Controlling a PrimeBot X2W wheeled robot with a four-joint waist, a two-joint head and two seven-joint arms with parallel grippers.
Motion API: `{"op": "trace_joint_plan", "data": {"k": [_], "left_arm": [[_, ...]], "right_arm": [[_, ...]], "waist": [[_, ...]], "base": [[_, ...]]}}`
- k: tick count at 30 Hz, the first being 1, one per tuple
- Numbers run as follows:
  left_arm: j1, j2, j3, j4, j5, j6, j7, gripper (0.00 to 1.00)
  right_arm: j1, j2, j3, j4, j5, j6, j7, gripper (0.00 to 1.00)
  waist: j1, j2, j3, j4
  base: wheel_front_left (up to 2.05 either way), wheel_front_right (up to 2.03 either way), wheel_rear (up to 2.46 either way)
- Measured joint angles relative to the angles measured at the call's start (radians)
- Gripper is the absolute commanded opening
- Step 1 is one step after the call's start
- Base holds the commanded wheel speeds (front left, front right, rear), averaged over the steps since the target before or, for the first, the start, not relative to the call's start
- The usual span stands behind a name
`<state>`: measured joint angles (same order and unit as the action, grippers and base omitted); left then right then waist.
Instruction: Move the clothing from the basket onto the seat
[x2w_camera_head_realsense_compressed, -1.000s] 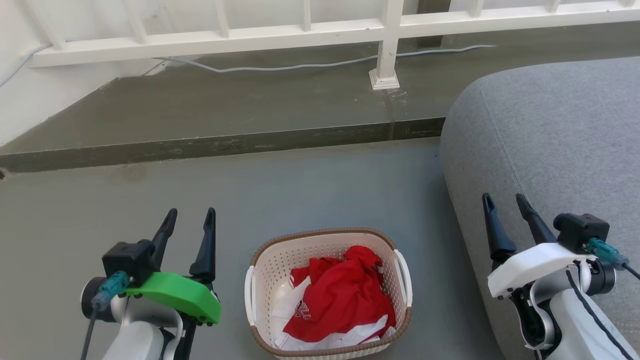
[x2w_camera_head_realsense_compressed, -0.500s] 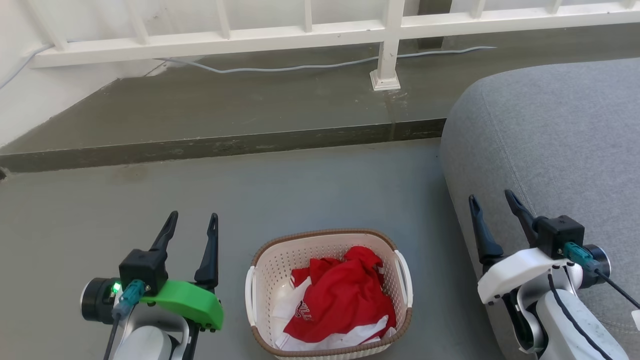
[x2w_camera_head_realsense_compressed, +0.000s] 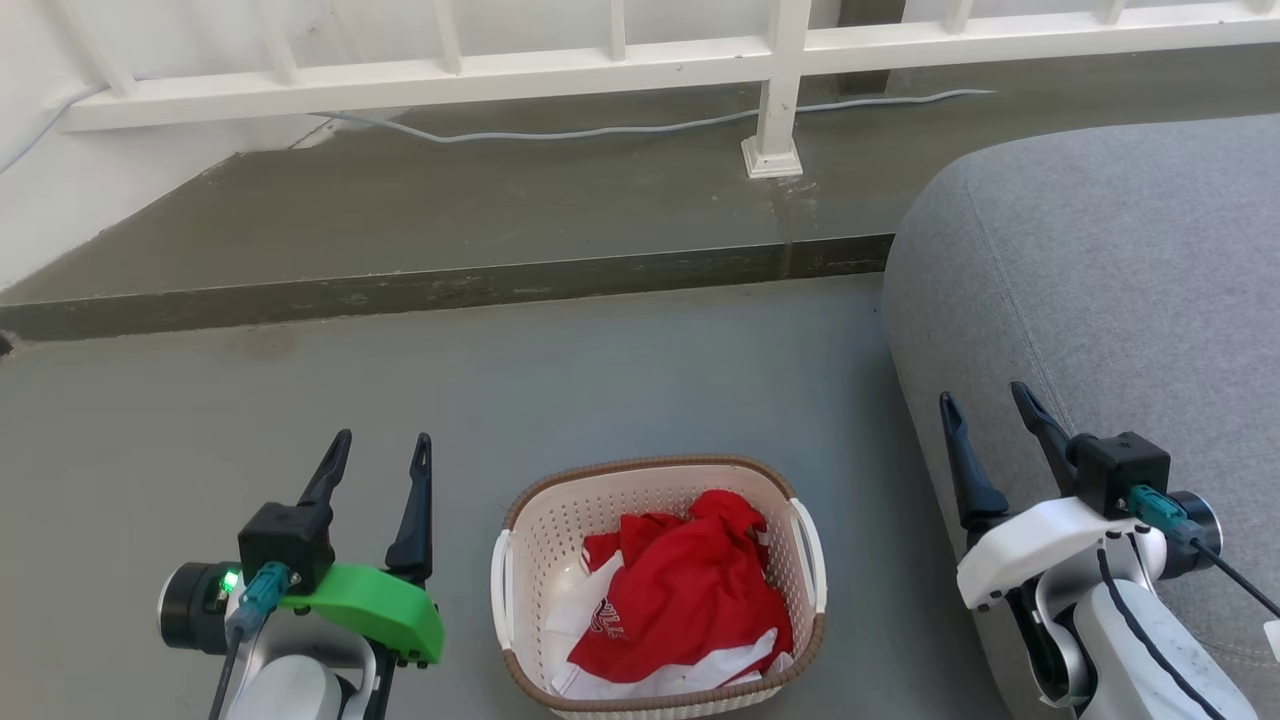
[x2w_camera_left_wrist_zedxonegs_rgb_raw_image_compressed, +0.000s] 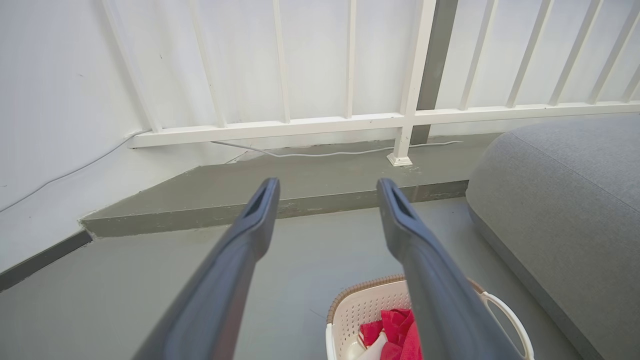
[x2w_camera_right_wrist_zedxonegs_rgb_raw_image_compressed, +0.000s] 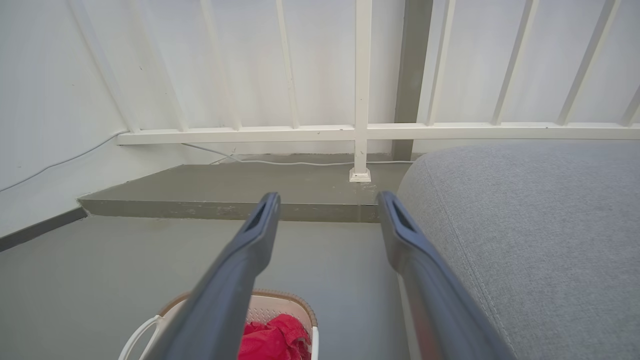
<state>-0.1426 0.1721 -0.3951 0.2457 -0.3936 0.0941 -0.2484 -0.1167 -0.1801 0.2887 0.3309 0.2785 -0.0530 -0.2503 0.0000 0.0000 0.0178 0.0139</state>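
- The left gripper (x2w_camera_head_realsense_compressed: 385, 438) is seen left of the basket (x2w_camera_head_realsense_compressed: 655, 465), its fingers spread apart with nothing between them.
- The clothing (x2w_camera_head_realsense_compressed: 690, 590), red with white parts, is heaped inside the basket, which is set on the grey floor (x2w_camera_head_realsense_compressed: 600, 370).
- The right gripper (x2w_camera_head_realsense_compressed: 982, 393) is held right of the basket, its fingers parted and empty.
- The seat (x2w_camera_head_realsense_compressed: 1100, 260) is found right of the basket, near it but apart.
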Motion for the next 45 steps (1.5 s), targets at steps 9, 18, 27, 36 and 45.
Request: {"op": "trace_joint_plan", "data": {"k": [9, 18, 27, 36, 45], "left_arm": [[-0.001, -0.001, -0.002, 0.003, 0.0, 0.0, 0.0, 1.0], [-0.017, -0.004, -0.017, -0.002, -0.001, 0.0, 0.003, 1.0], [-0.06, -0.022, -0.038, -0.022, 0.0, -0.012, 0.029, 1.0], [-0.125, -0.036, -0.099, 0.011, 0.023, -0.046, 0.075, 1.0], [-0.2, -0.06, -0.158, 0.099, 0.048, -0.081, 0.137, 1.0]], "right_arm": [[-0.005, 0.006, -0.007, 0.0, -0.007, 0.003, 0.0, 1.0], [-0.036, 0.015, -0.017, -0.017, -0.024, 0.009, 0.0, 1.0], [-0.096, 0.028, -0.036, -0.079, -0.023, 0.009, 0.0, 1.0], [-0.161, 0.037, -0.048, -0.128, -0.023, 0.026, -0.001, 1.0], [-0.221, 0.05, -0.044, -0.168, -0.025, 0.039, -0.002, 1.0]], "waist": [[0.0, 0.0, 0.006, 0.001], [0.0, 0.0, 0.042, -0.002], [0.0, 0.0, 0.121, -0.015], [0.0, 0.0, 0.231, -0.041], [0.0, 0.0, 0.353, -0.078]], "base": [[0.0, 0.0, 0.0], [0.0, 0.0, 0.0], [0.0, 0.0, 0.0], [0.0, 0.0, 0.0], [0.0, 0.0, 0.0]]}}
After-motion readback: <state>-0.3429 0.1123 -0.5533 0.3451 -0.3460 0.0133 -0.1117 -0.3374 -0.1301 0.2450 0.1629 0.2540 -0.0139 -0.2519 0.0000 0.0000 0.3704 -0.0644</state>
